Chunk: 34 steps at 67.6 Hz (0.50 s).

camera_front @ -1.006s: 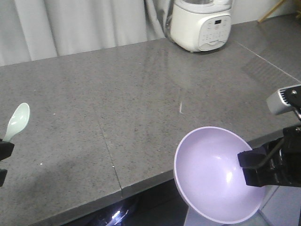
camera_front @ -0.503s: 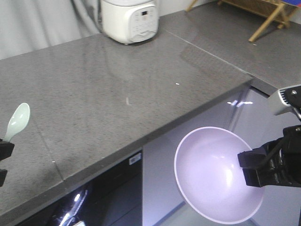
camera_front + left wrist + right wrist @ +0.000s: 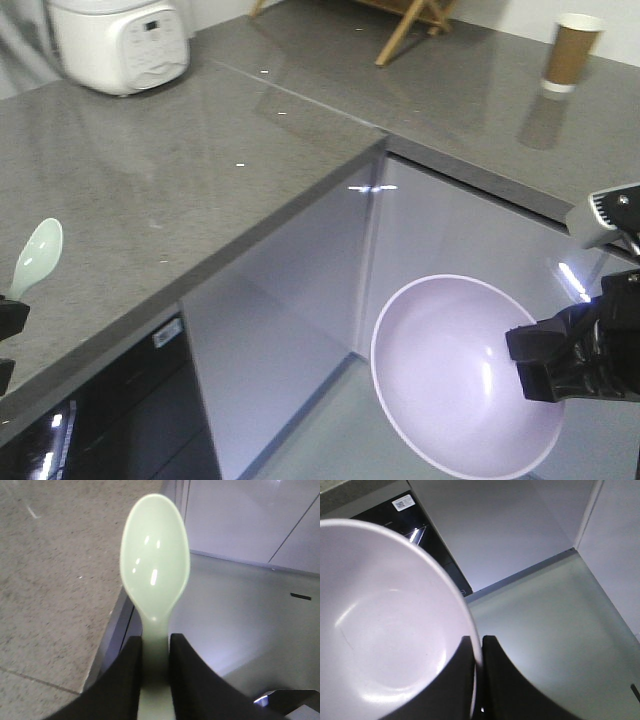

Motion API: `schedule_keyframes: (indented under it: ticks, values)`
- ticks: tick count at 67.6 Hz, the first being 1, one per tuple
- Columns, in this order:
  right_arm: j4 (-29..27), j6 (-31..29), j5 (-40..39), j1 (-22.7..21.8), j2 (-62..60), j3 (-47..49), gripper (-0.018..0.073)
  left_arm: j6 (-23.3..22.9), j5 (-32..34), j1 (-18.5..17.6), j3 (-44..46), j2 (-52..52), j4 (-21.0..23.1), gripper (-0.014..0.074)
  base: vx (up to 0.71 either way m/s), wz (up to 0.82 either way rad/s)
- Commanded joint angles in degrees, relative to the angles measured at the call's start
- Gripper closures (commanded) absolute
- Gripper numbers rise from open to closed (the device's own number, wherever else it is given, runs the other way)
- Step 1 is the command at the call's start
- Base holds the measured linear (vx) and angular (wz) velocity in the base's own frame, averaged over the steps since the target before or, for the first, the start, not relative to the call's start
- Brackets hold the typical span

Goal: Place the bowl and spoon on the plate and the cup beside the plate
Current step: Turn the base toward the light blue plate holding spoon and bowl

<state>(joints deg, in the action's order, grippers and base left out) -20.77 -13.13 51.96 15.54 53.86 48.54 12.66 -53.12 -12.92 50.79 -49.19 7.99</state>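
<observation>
White rice cooker [image 3: 120, 45] is seen upper left on grey countertop [image 3: 200, 180]; cup [image 3: 572, 52] stands upright top right, well apart from bowl [image 3: 460, 375] & spoon [image 3: 155, 565]. Spoon handle is clamped betw. left gripper [image 3: 155, 642] jaws at left edge, scoop up. Bowl rim is pinched by right gripper [image 3: 477, 640], lower right, off the counter. Gripper bodies are cut off by frame edges.

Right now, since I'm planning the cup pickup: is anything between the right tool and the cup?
Nothing visible stands between them; the cup stands upright on the far counter. But the right tool is shut on the rim of the bowl.
</observation>
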Motion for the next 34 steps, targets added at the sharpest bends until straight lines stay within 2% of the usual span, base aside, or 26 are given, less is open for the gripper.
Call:
schedule_keyframes:
  ticks: [1,34]
  values:
    - [-0.9,-0.3,-2.5,0.1,-0.6,1.6,0.056,-0.2,2.9,-0.3,1.4,0.5,1.1,0.0496,-0.06,-0.52]
    - [-1.0,-0.3,-2.3,0.1,-0.6,1.6,0.056,-0.2,2.9,-0.3,1.4,0.5,1.1,0.0496,-0.04,-0.48]
